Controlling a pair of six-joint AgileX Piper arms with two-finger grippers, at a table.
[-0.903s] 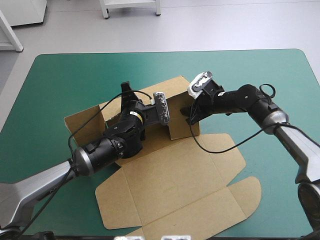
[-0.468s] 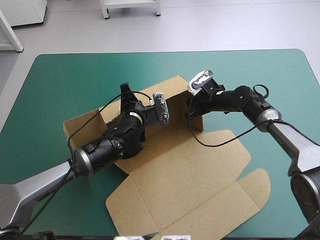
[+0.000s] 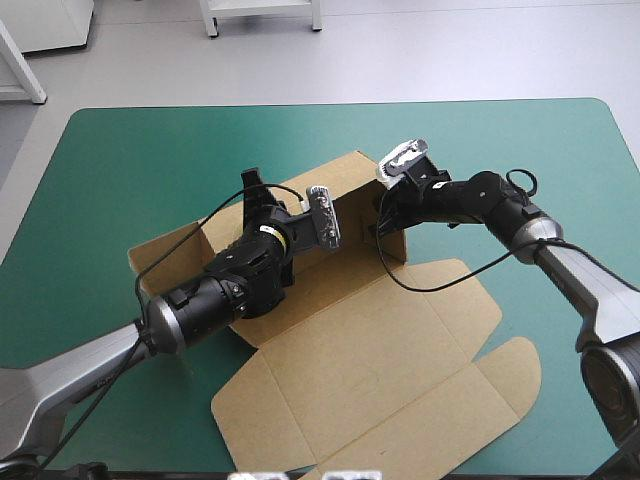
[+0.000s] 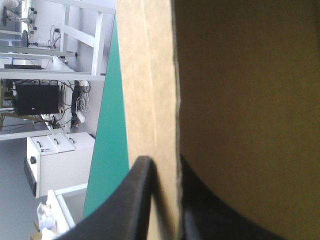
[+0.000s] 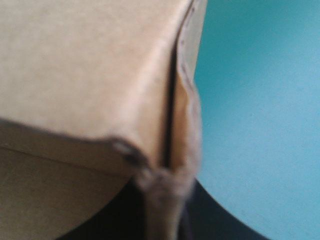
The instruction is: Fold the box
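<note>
Cardboard of the brown box (image 3: 380, 370) sprawls mid-worktop (image 3: 130, 150), lid flat toward the near edge, the left gripper (image 4: 166, 167) with fingers opening around the raised far wall and the right gripper (image 5: 160, 175) with fingers pinching the adjoining right-hand wall, both arms equally close.

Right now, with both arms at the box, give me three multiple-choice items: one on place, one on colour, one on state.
1. The box's flat lid lies: A) toward the table's near edge; B) against the far edge; C) over the left edge.
2. The table is: A) teal-green; B) red; C) white.
3. The left claw is: A) shut above the box; B) opening around a raised wall; C) flat on the table.
Answers: 1 A, the lid spreads nearward from the walls; 2 A, seen all around; 3 B, its fingers are loosening around the board.
</note>
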